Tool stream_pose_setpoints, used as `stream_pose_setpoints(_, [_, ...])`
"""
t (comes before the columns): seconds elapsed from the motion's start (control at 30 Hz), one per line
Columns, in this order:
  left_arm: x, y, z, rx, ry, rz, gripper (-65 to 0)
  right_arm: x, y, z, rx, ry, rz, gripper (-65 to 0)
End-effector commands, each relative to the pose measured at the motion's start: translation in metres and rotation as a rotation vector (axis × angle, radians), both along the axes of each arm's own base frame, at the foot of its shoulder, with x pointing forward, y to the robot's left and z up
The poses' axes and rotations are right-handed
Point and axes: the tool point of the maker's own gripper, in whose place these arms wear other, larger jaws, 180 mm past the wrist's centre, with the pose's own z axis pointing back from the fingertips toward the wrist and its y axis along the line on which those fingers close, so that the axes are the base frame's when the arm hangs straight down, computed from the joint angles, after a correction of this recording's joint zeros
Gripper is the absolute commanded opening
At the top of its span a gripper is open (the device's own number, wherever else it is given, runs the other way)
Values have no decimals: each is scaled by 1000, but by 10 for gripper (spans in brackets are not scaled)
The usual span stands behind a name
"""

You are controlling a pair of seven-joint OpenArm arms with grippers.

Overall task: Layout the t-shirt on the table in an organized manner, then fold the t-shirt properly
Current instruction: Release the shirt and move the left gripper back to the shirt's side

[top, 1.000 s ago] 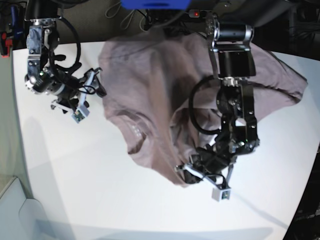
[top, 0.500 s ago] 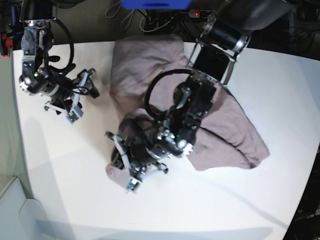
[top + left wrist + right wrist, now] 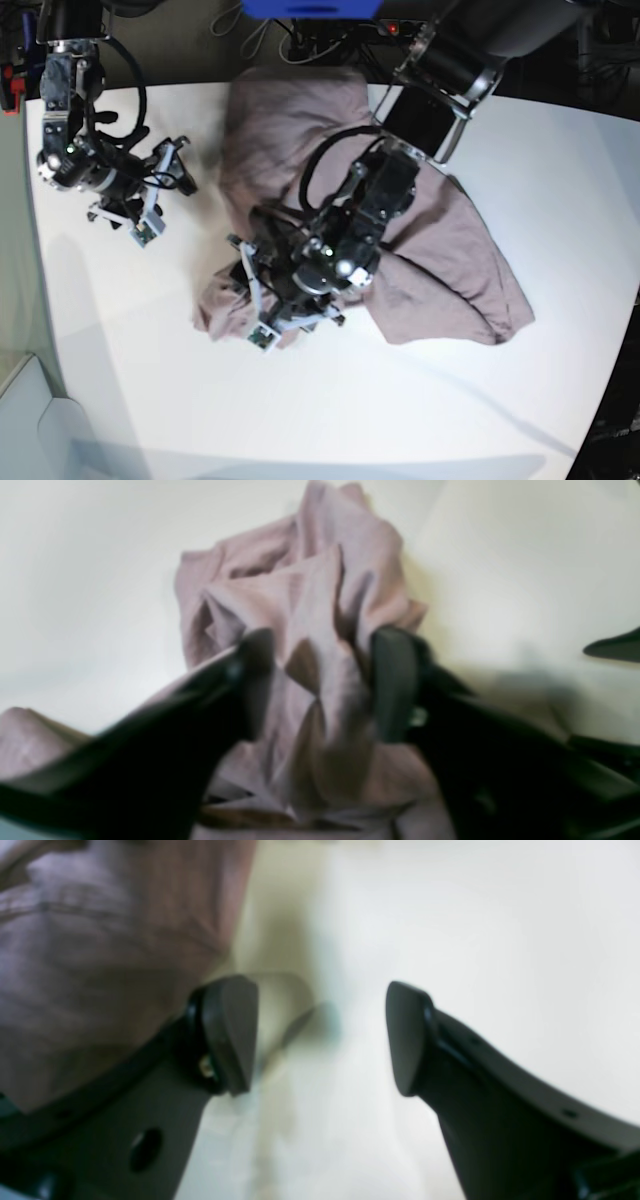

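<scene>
The mauve t-shirt (image 3: pixel 450 260) lies crumpled across the middle of the white table (image 3: pixel 420 410), folded over itself with a bunched end at the left. My left gripper (image 3: pixel 245 290) hovers over that bunched end. In the left wrist view the left gripper (image 3: pixel 325 685) is open, and wrinkled t-shirt (image 3: pixel 310 605) lies loosely between and beyond its fingers. My right gripper (image 3: pixel 185 167) stays left of the shirt over bare table. In the right wrist view the right gripper (image 3: pixel 322 1035) is open and holds nothing, with the t-shirt (image 3: pixel 100 940) just past its left finger.
Beyond the table's far edge sit a blue object (image 3: pixel 310 8) and dark cables. A pale bin (image 3: pixel 30 420) stands off the table's near left corner. The left arm's links lie across the shirt's middle.
The left arm swept from the right side to the left, dragging the shirt's edge over itself, then opened its jaws on the bunched cloth. The right arm barely moved.
</scene>
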Motion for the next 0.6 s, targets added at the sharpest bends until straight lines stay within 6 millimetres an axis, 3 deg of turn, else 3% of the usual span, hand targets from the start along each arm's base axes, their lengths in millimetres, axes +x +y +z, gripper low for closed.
stream_pose_setpoints(0.0, [9,-1,29,-42,-82,-5,-263,9,-1,12,11,-46,4,-250])
stream_pose_setpoints(0.07, [6,11,46,-51,-142,6,-223,10,-2,13,9,-51,3,-250])
stream_pose_setpoints(0.17, [12,59,53,-33,-184,86,-218,13,-20,18,-5,-66,-42,-249])
stream_pose_setpoints(0.27, [24,136,32,15,-146,255,-218,17,-32,24,-14,-81,-72,-247])
stream_pose_setpoints(0.37, [28,207,-5,57,-51,413,-218,27,-36,33,-18,-110,-81,-247])
stream_pose_setpoints(0.47, [21,248,-39,93,47,505,-218,36,-35,40,-16,-134,-80,-247])
stream_pose_setpoints(0.57, [16,260,-55,109,91,529,-219,49,-30,57,-14,-188,-68,-247])
